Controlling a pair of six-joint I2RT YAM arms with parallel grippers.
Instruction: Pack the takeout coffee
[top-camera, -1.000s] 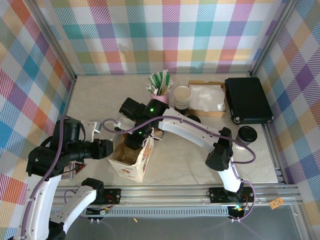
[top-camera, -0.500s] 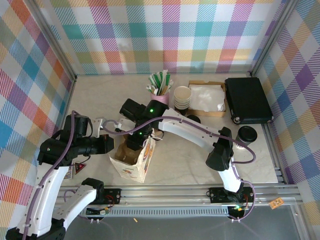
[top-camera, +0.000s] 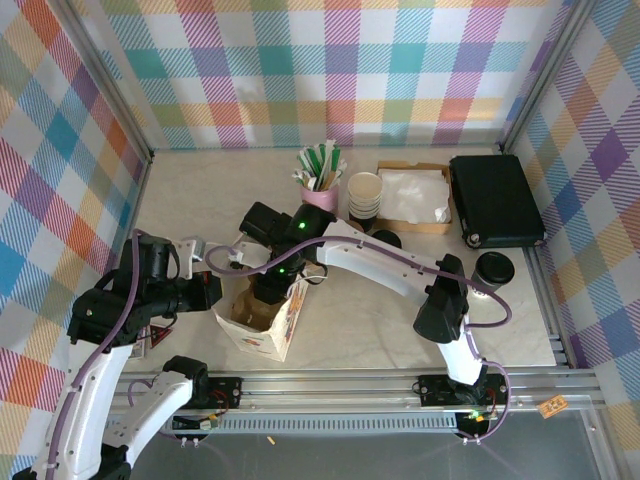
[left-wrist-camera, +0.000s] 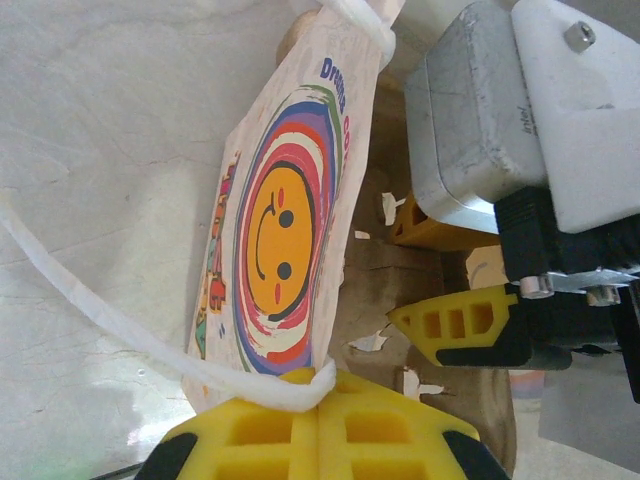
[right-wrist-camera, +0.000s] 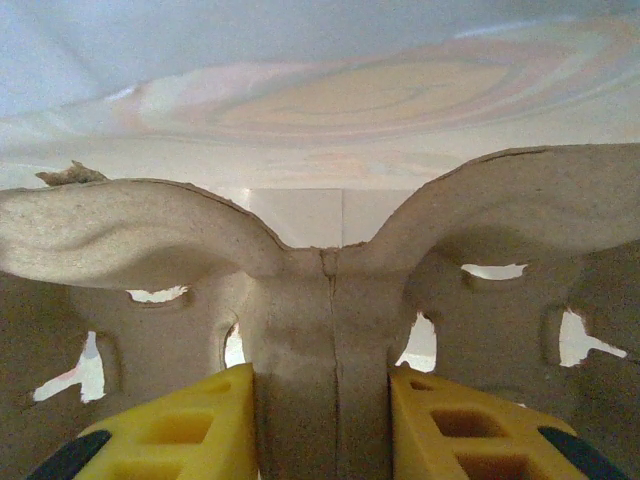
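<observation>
At the near left of the table (top-camera: 370, 330), the left pincer (left-wrist-camera: 318, 392) is pressing its yellow fingers fully together on the white twisted handle (left-wrist-camera: 120, 330) of a paper bag (top-camera: 270, 325). The bag is standing open just at the pincer's 3 o'clock, and its side is showing a smiley-face print ringed with coloured swirls.

The right arm is reaching across from the near right, and its right pincer (right-wrist-camera: 320, 428) is dipping into the mouth of the bag. Its jaws are standing partly apart and are clamping the central ridge of a brown moulded-pulp cup carrier (right-wrist-camera: 320, 300) that is sitting inside the bag, one yellow finger on each side of the ridge.

The takeout coffee (top-camera: 493, 268) is standing upright on the table at the bag's 3 o'clock, well apart from it and near the right edge, with its black lid on and neither pincer touching it.

Farther back, a low stack of black lids (top-camera: 387, 238) is lying at the bag's 2 o'clock. Beyond it, a stack of cream cups (top-camera: 365, 195) is standing between a pink cup (top-camera: 322, 196) of stirrers and a cardboard tray (top-camera: 415, 228) of white napkins. A black case (top-camera: 495, 200) is lying at the tray's 3 o'clock.
</observation>
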